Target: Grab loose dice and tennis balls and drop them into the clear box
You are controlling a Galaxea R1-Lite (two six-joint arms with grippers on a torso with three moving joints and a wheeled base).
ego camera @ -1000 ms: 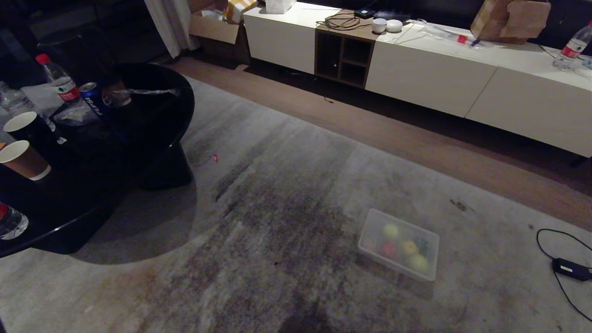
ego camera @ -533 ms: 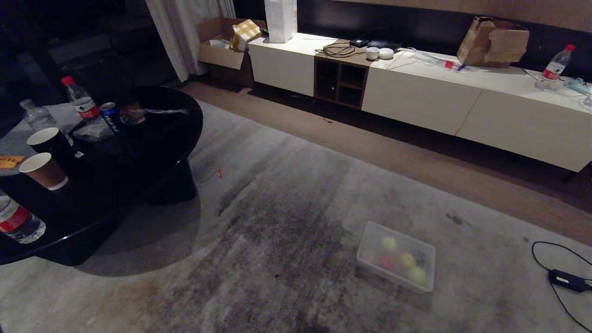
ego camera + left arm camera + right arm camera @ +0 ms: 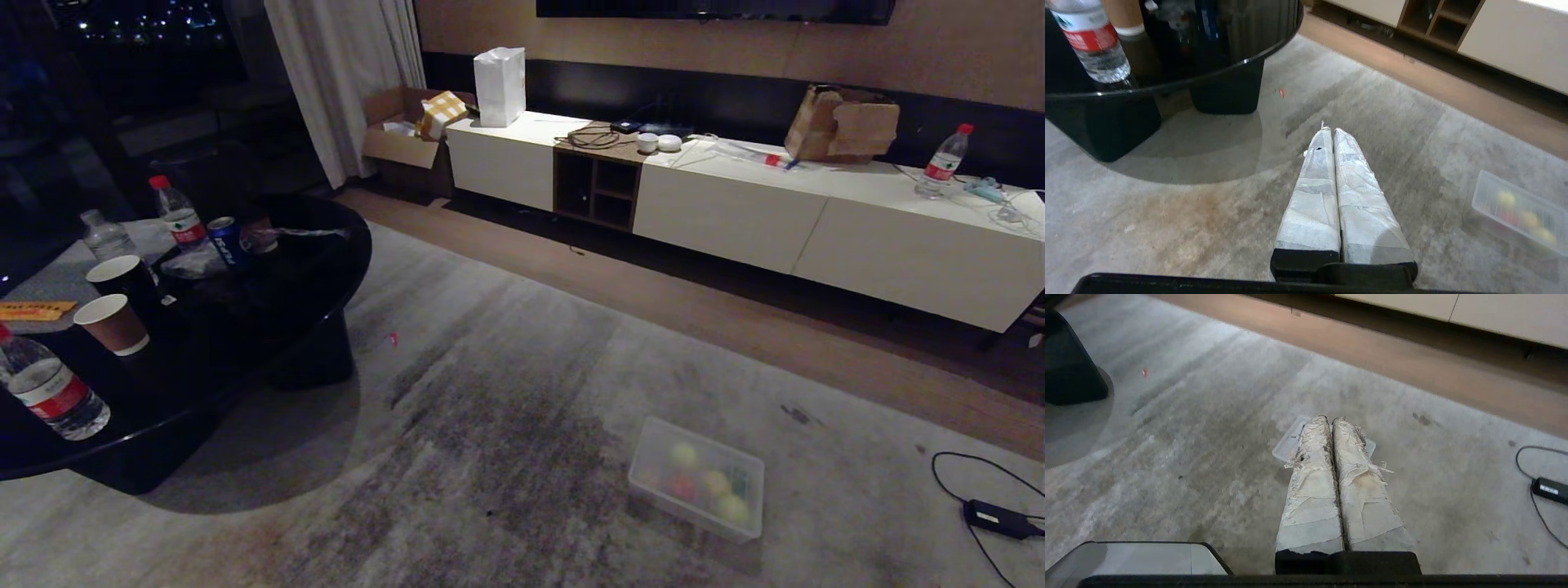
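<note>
Clear box (image 3: 696,492) on the grey carpet (image 3: 506,392), ahead and to the right, already holding tennis balls (image 3: 684,454) and dice (image 3: 682,487) as blurred yellow-green, red and dark shapes behind the translucent wall; none seen loose on the carpet. Left end effector (image 3: 1329,131) and right end effector (image 3: 1330,419) both pressed fully together, empty, hanging above the carpet, the right one over the box. Likely risks: missing a piece hidden by the black worktop (image 3: 269,327) or its shadow, or snagging the black cable (image 3: 992,516) while driving.

head camera tilted up, wall revealed
</note>
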